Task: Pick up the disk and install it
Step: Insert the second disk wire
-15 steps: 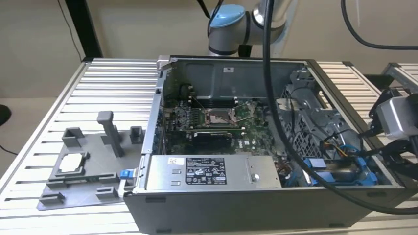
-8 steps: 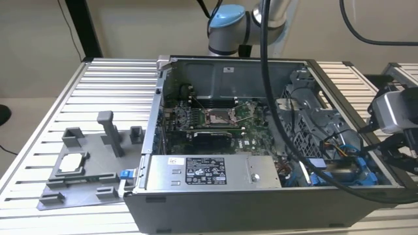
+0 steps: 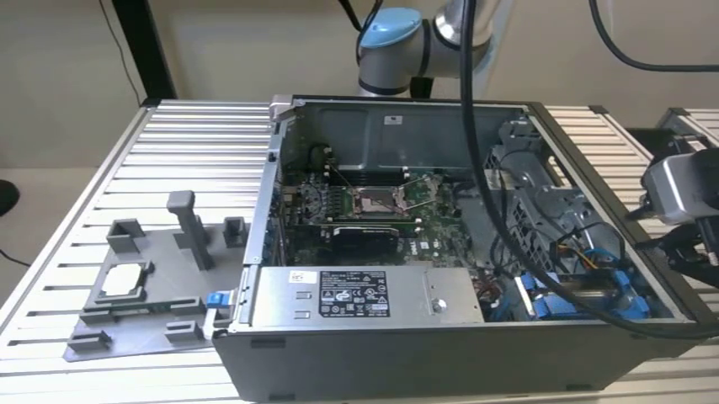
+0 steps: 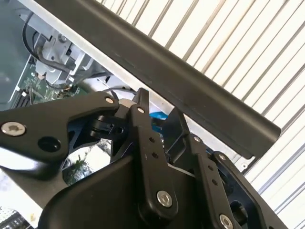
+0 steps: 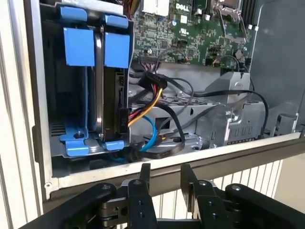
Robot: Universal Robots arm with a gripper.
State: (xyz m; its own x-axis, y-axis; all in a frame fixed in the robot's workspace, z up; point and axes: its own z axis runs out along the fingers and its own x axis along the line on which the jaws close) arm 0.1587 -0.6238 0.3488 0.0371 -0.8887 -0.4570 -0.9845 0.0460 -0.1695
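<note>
Empty gripper (image 5: 165,172); blue-framed silver disk (image 5: 98,86) upright beyond

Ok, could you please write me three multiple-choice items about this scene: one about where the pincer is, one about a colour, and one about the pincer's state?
1. Where is the pincer?
A. over the processor socket
B. just outside the case rim, by the drive bay
C. above the grey fixture

2. What colour are the brackets in the drive bay?
A. red
B. blue
C. yellow

3. The pincer is:
A. shut on a cable
B. shut on a chip
C. open, holding nothing

Answers: 1 B, the first wrist view shows it outside the rim, facing the bay. 2 B, both brackets are plainly blue. 3 C, its fingers stand apart with nothing between them.
</note>
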